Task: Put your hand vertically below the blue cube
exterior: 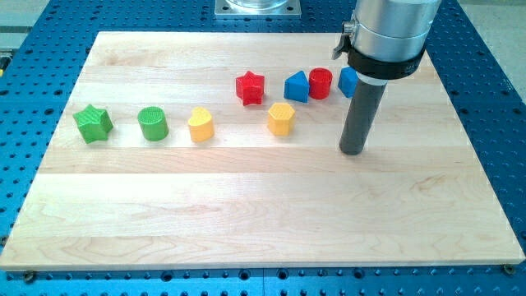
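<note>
The blue cube (347, 81) sits near the view's top right, partly hidden behind my rod. My tip (353, 150) rests on the wooden board (246, 214), below the blue cube toward the view's bottom and apart from it. Left of the cube stand a red cylinder (320, 83) and a blue triangular block (297, 86), close together.
A red star (250, 88) and a yellow hexagonal block (281, 118) lie left of my tip. Further left sit a yellow heart-like block (200, 125), a green cylinder (153, 123) and a green star (94, 123). A blue perforated table surrounds the board.
</note>
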